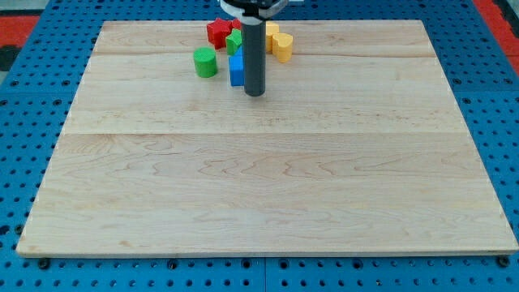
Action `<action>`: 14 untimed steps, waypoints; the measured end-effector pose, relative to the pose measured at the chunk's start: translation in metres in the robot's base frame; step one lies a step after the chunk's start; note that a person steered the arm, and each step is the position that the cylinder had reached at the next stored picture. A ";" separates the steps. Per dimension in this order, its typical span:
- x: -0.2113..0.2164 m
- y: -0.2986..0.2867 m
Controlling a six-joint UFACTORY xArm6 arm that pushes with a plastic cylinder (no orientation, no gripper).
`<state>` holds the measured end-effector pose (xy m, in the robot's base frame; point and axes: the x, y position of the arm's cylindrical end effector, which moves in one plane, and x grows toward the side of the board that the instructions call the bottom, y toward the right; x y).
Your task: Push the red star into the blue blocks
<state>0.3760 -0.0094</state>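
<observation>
The red star (pixel 217 32) lies near the view's top, left of centre, on the wooden board (pixel 268 186). A blue block (pixel 236 70) stands just below and to the right of it, partly behind the rod. A green block (pixel 234 42) sits between the red star and the blue block. My tip (pixel 255 92) rests on the board just right of the blue block's lower end, touching or nearly touching it. The rod hides part of the cluster behind it.
A green cylinder (pixel 205 62) stands left of the blue block. Two yellow blocks (pixel 280 43) lie right of the rod near the top edge. A blue pegboard (pixel 32 89) surrounds the board.
</observation>
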 end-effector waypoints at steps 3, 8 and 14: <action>0.033 -0.130; -0.184 -0.137; -0.183 -0.064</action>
<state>0.1932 -0.0739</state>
